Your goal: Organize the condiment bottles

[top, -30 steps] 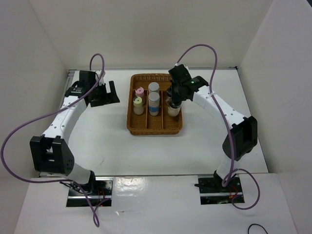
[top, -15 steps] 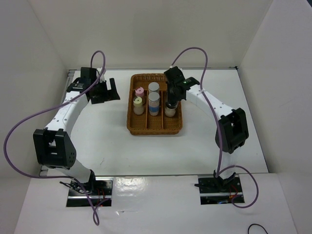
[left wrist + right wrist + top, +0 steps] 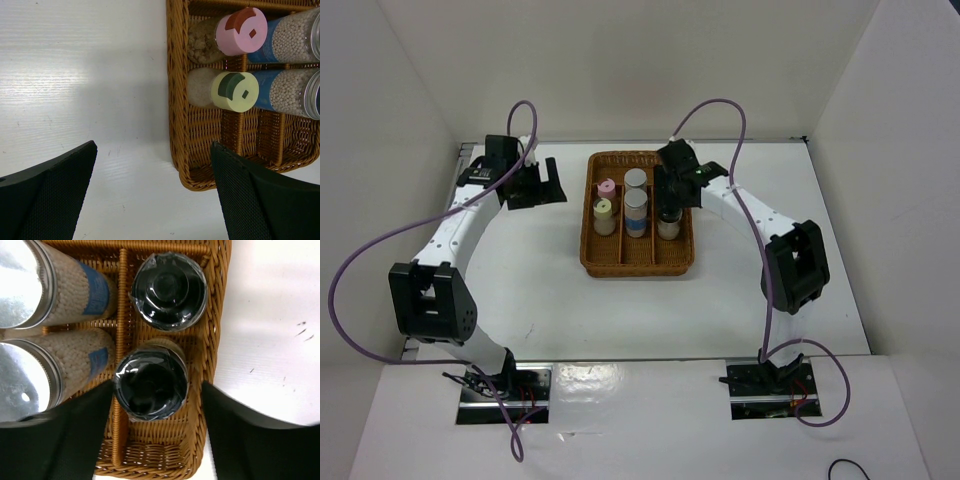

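A divided wicker tray [image 3: 587, 252] is set on the white counter [image 3: 520, 290], midway between the left and right edges and closer to the far edge than to the near one. All six jars are stood upright around its middle, two to each lengthwise compartment. In the left compartment the pink-lidded jar [image 3: 241, 31] is placed toward the far edge, with the yellow-lidded jar [image 3: 235, 91] just beside it on the near side. The middle compartment is taken by the far silver-lidded jar [image 3: 636, 178] and the near silver-lidded jar [image 3: 636, 200], both blue-labelled. The far black-lidded jar [image 3: 169, 290] and the near black-lidded jar [image 3: 150, 385] are found in the right compartment. The right gripper [image 3: 668, 203] is positioned above that compartment, its jaws parted with one blurred finger to each side of the near black-lidded jar; contact cannot be made out. The left gripper [image 3: 535, 188] is spread wide with nothing in it, toward the far-left corner and beside the tray's left wall.
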